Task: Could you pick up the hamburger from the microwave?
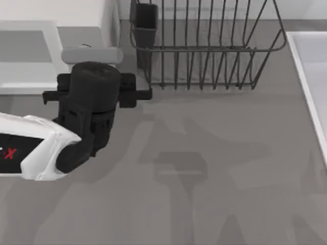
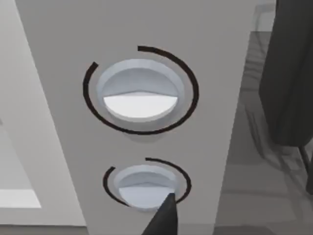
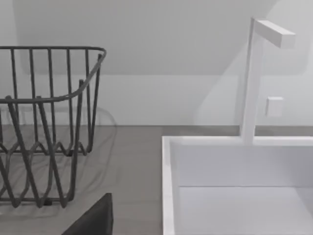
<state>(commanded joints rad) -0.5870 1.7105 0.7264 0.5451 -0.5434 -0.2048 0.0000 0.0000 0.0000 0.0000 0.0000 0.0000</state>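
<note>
**Left arm up against the microwave panel**

The left gripper [image 1: 92, 61] sits at ten o'clock on the grey surface [image 1: 214, 168], nose to the microwave [image 1: 30, 56], its wrist camera staring at the two round buttons [image 2: 141, 93]. Finger opening: cannot tell. The black wire rack [image 1: 209, 46] stands at twelve o'clock, the white sink [image 3: 234, 186] at three.
</note>
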